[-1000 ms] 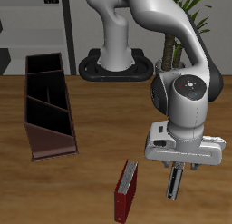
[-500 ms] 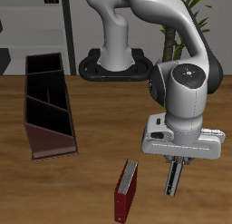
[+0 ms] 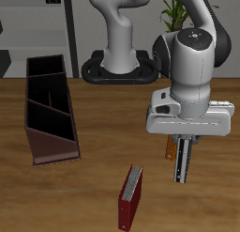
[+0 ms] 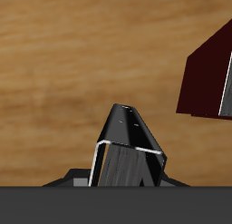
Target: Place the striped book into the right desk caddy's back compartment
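My gripper (image 3: 183, 146) is shut on the striped book (image 3: 184, 166), which hangs on edge below it, lifted above the table. In the wrist view the book (image 4: 127, 150) shows as a black cover with pale edges, right below the camera. The right desk caddy (image 3: 52, 109), a long dark maroon box with dividers, stands well away across the table. Its end cell farthest from the table's front edge (image 3: 44, 67) looks empty.
A plain dark-red book (image 3: 129, 198) stands on edge near the table's front edge, below and beside the gripper; it also shows in the wrist view (image 4: 208, 73). A bit of an orange book (image 3: 170, 147) shows behind the gripper. The robot base (image 3: 122, 67) is at the back.
The gripper has risen from near the tabletop with the striped book in it. The orange book has come into view behind it. The dark-red book and the caddy have not moved.
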{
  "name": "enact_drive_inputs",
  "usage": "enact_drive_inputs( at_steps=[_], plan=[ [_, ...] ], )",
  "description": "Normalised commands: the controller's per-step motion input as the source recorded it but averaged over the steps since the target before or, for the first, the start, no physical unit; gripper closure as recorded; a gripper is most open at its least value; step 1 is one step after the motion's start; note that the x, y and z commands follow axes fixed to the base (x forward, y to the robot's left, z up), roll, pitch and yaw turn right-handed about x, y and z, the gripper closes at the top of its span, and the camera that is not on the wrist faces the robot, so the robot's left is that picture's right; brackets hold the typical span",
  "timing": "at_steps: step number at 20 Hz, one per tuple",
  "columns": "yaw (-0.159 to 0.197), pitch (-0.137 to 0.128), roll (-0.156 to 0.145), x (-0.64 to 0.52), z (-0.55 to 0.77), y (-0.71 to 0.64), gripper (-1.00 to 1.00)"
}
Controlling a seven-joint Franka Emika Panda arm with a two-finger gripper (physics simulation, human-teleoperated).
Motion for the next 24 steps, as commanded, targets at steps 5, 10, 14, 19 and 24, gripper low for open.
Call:
enact_drive_inputs(
  at_steps=[5, 10, 14, 19, 24],
  plan=[
    [0.056, -0.060, 0.027, -0.38, 0.45, -0.06, 1.00],
    [0.100, -0.080, 0.043, -0.54, 0.52, -0.10, 1.00],
    [0.078, -0.102, 0.009, -0.59, 0.59, -0.22, 1.00],
    [0.045, -0.055, 0.003, -0.40, 0.41, -0.18, 1.00],
    [0.050, -0.061, -0.013, -0.43, 0.32, -0.24, 1.00]
  ],
)
